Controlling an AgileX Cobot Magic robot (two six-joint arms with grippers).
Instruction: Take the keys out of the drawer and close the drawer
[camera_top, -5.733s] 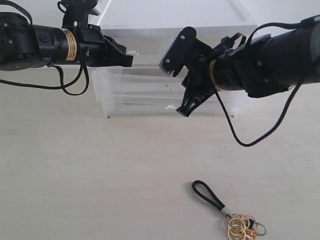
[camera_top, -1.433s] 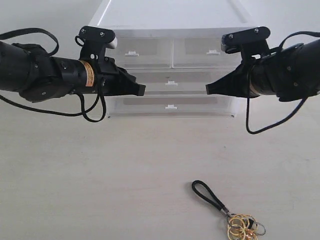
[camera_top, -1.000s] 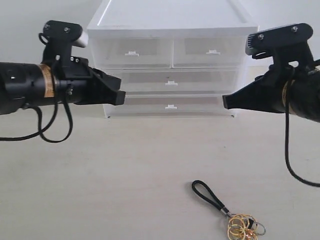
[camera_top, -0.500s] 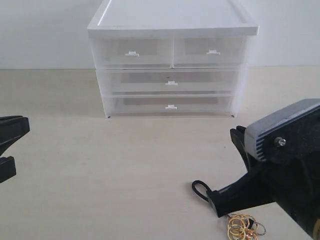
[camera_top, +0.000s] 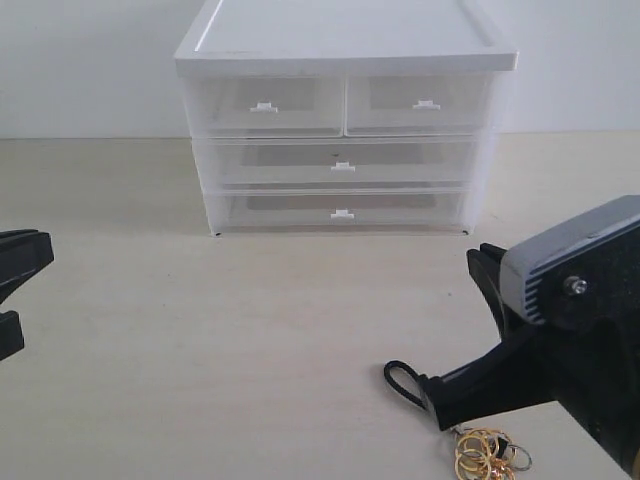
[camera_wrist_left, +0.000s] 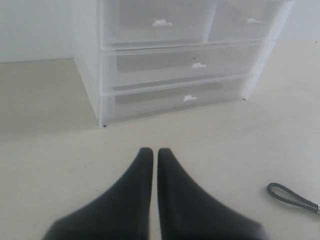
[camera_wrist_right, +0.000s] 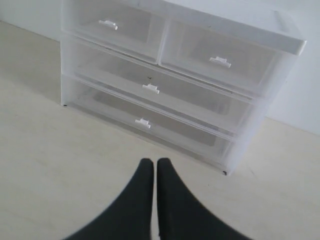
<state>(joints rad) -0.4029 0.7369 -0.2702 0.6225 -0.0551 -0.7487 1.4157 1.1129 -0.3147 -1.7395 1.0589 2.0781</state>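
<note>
The keys, gold rings on a black loop strap, lie on the table near the front right; only the strap shows in the left wrist view. The drawer, the middle tier of the white cabinet, sits flush and closed, as also seen on the drawer and the drawer in the wrist views. My right gripper is shut and empty, its body overlapping the strap's end in the exterior view. My left gripper is shut and empty at the far left edge. Both wrist views show fingers pressed together: left gripper, right gripper.
The white cabinet stands at the back centre with two half-width top drawers and a lowest wide drawer, all closed. Bare beige table lies between the cabinet and both grippers.
Both arms have drawn back from the cabinet toward the near side. The drawer, open in the earliest frame, now stands closed. The keys have not moved.
</note>
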